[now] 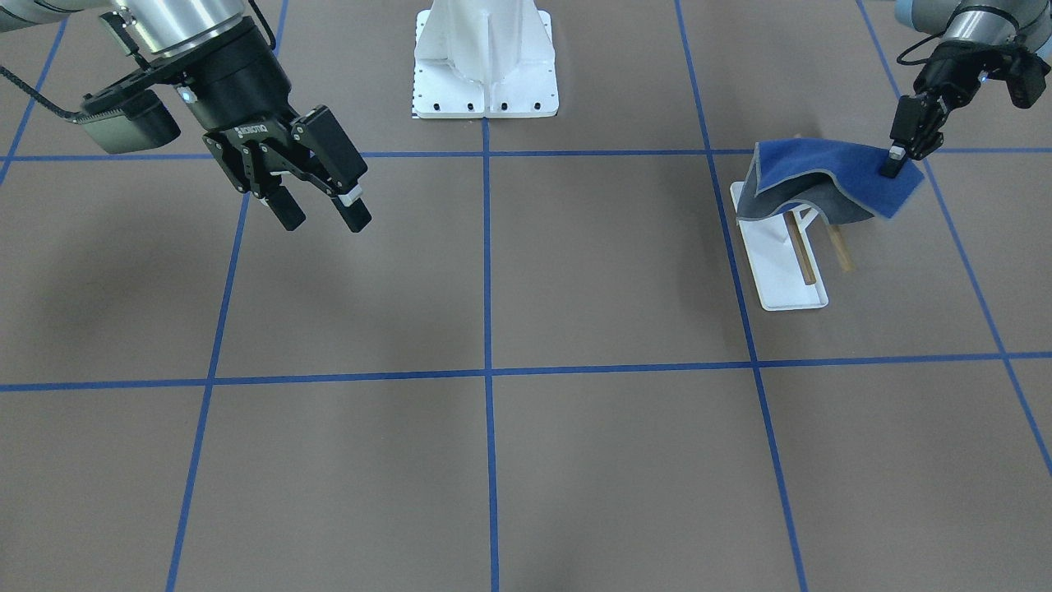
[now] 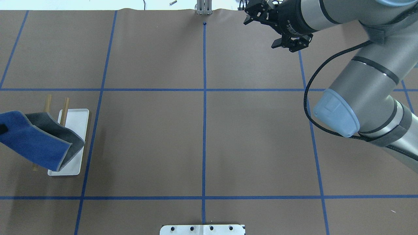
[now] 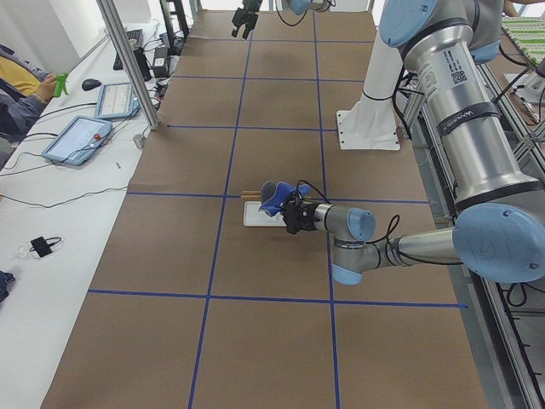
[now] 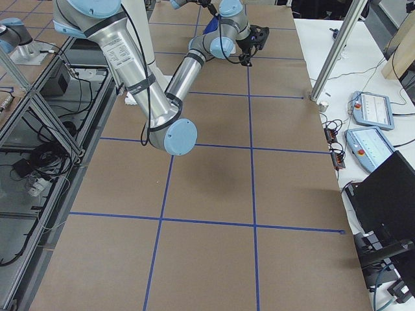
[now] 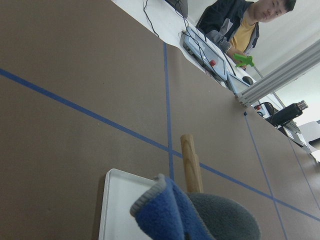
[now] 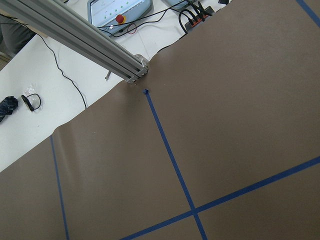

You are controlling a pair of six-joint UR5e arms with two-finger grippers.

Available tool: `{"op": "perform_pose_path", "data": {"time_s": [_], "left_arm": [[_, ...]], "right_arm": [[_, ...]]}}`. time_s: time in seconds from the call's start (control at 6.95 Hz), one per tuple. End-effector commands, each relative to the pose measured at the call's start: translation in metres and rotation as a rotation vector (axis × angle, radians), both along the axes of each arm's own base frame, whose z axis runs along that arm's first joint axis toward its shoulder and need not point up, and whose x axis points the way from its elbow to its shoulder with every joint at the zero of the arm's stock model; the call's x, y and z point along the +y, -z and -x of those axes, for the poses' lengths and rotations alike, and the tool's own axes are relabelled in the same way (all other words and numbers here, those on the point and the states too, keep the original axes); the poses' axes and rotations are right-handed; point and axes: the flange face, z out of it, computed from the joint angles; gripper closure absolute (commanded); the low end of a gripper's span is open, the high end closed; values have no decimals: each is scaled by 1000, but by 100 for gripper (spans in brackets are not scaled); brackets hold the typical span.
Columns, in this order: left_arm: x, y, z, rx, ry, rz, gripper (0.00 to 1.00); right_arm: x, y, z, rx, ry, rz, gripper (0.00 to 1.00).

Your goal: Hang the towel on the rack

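Note:
The towel (image 1: 830, 177), blue on top and grey beneath, lies draped over the near end of the rack (image 1: 781, 271), whose two wooden rods (image 1: 804, 256) stick out from under it. My left gripper (image 1: 893, 164) is shut on the towel's outer edge and holds that edge up, beside the rack. In the overhead view the towel (image 2: 36, 140) covers part of the rack's white base (image 2: 74, 127). The left wrist view shows the towel (image 5: 170, 215), a rod (image 5: 190, 160) and the base (image 5: 117, 210). My right gripper (image 1: 323, 220) is open and empty, high above the table, far from the rack.
The big white bolted pedestal (image 1: 485, 66) stands at the robot's side of the table, in the middle. Blue tape lines cross the brown table cover (image 1: 493, 288). An operator (image 5: 240, 25) and tablets sit beyond the far edge.

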Motion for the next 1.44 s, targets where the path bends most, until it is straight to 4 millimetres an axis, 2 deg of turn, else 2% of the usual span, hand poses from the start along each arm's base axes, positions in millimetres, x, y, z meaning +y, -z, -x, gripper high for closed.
{"op": "perform_pose_path", "data": {"time_s": [0.0,0.14,0.72,0.86,1.15,1.29], "left_arm": [[-1,-4,3,1,14,5,10],[-1,-4,3,1,14,5,3],[-3,-2,-1,2,13,4,2],[-3,-16,-1,-27,13,17,2],[-5,-29,2,-60,20,29,2],[-7,-28,1,-56,22,29,2]], "right_arm": [[0,-1,1,2,1,2,0],[0,-1,1,2,1,2,0],[0,-3,1,4,1,2,0],[0,-3,1,3,3,3,0],[1,-2,0,3,2,-1,0],[1,-2,-2,3,1,-3,0]]}}
